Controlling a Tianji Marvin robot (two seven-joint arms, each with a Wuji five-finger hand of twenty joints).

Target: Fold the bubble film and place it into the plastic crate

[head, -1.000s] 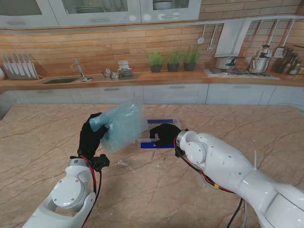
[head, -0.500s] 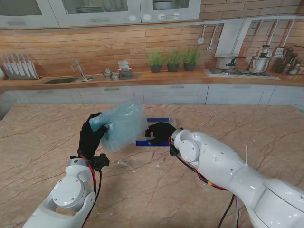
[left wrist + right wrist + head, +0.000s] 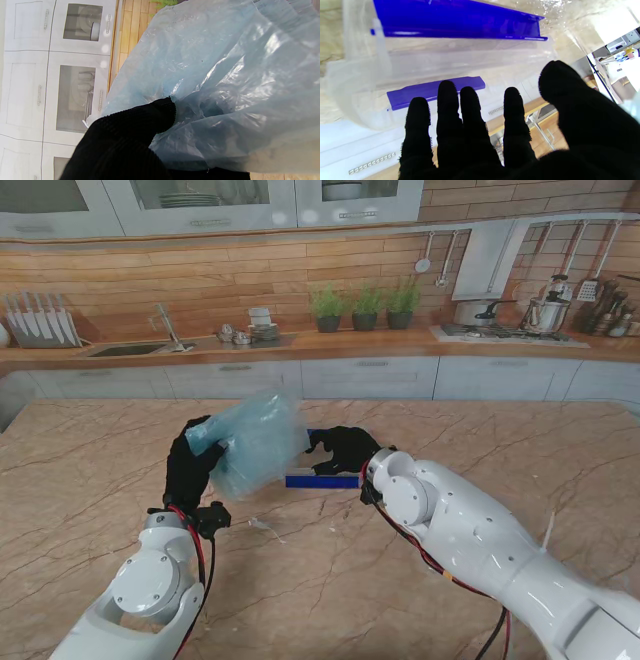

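Holding a crumpled, pale blue translucent sheet of bubble film (image 3: 255, 442) up off the beige marble-patterned table (image 3: 120, 450), the black-gloved left hand (image 3: 194, 465) has its fingers closed around one edge of the film. In the left wrist view a gloved thumb (image 3: 150, 120) presses into the folds of the film (image 3: 212, 87), which fills most of that picture. The film hangs clear of the table surface, just to the left of the clear plastic crate with blue rails (image 3: 322, 479) and partly overlapping the crate's left end in the stand view.

The black-gloved right hand (image 3: 345, 450) sits over the crate, at the crate's right portion, with the white right forearm (image 3: 470, 530) running away from the crate toward the robot. In the right wrist view the right hand's fingers (image 3: 447, 105) are spread apart and extended, with the thumb standing off to one side; they hover at the crate's transparent wall (image 3: 460, 60), between its two blue rails. Whether the fingertips actually touch the crate cannot be told. The crate rests on the table, and nothing can be made out inside it.
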